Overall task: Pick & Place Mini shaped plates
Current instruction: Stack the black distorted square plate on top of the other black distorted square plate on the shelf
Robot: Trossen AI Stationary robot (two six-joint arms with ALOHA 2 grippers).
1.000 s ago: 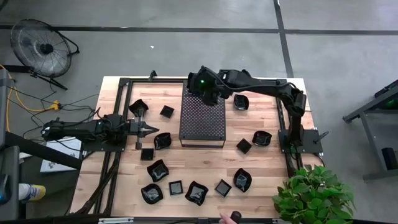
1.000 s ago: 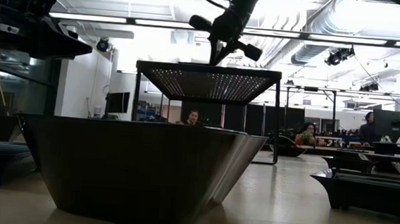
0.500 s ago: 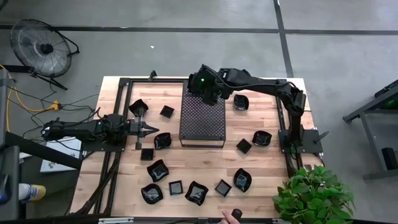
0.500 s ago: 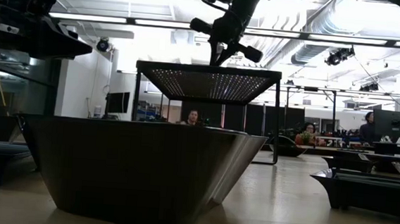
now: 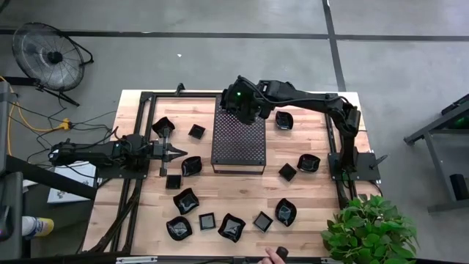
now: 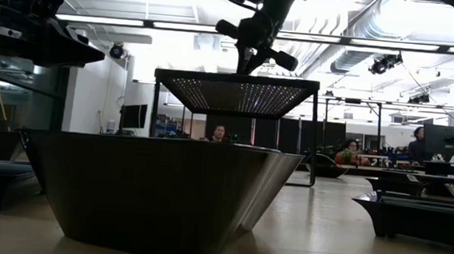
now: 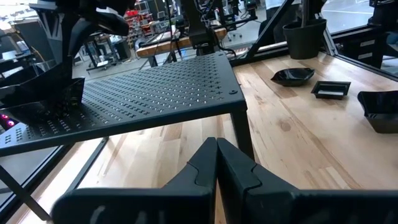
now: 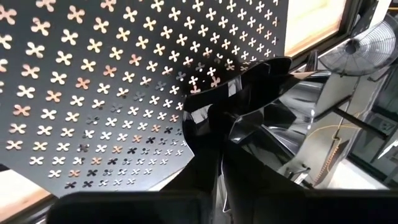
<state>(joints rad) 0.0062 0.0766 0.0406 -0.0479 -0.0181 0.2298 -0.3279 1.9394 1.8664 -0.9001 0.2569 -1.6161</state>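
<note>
A: Where is the right end effector [image 5: 242,110] being kept?

B: It is being held over the far corner of the perforated tray [image 5: 238,139], its fingers [image 8: 249,134] being clamped on a wavy black mini plate [image 8: 249,87] whose base is touching the tray.

A: And the left end effector [image 5: 178,152]?

B: It is being held with its fingers together, beside the tray, well above the desk [image 5: 308,194].

A: The other mini plates [image 5: 231,226]?

B: They are lying scattered over the desk around the tray.
</note>
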